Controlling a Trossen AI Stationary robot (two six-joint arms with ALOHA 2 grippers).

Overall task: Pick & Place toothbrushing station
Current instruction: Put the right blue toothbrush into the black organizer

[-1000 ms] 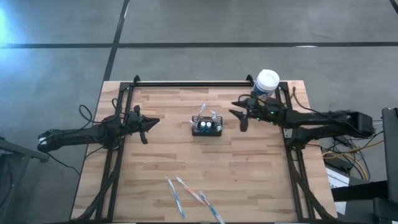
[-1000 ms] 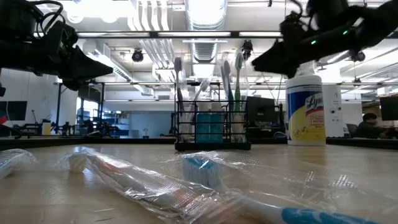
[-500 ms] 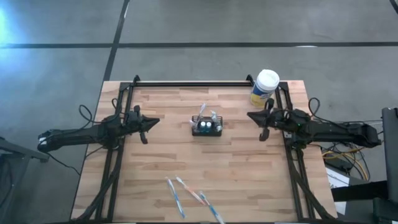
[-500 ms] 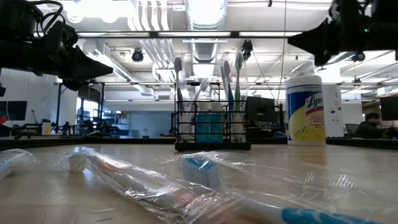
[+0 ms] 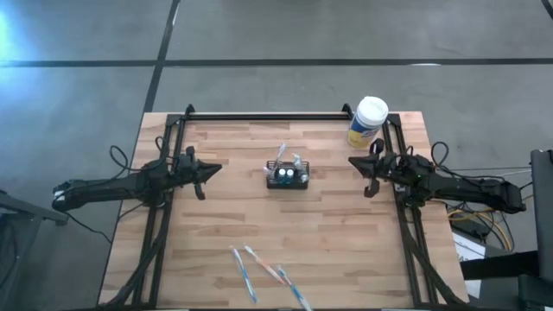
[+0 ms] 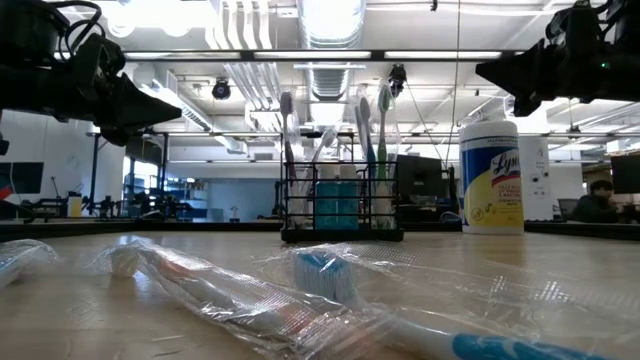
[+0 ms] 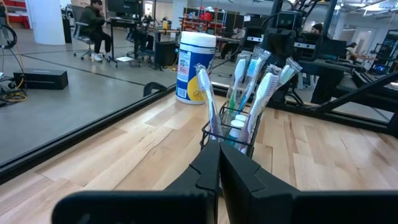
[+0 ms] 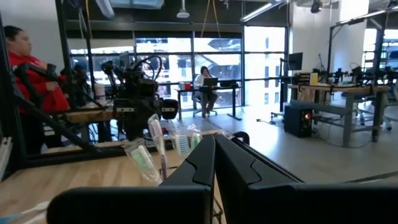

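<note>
The toothbrushing station [image 5: 287,176], a small black wire-mesh holder, stands on its base at the table's middle. Several toothbrushes stick up out of it [image 6: 340,205] [image 7: 235,118]. My left gripper [image 5: 202,188] hovers shut to the station's left, above the table, its fingers [image 7: 219,155] pointing at the station. My right gripper [image 5: 368,188] hovers shut near the table's right edge, well clear of the station, whose brushes show beyond the gripper's shut tips [image 8: 214,144] in the right wrist view. Neither gripper holds anything.
A white-lidded canister with a yellow label [image 5: 369,119] [image 6: 491,177] stands at the far right corner, just behind my right gripper. Several plastic-wrapped toothbrushes [image 5: 268,272] [image 6: 250,290] lie near the table's near edge. Bare wood lies between them and the station.
My right gripper has drawn back from beside the station toward the table's right edge, and its fingers have shut on nothing. The station and its brushes have stayed where they were.
</note>
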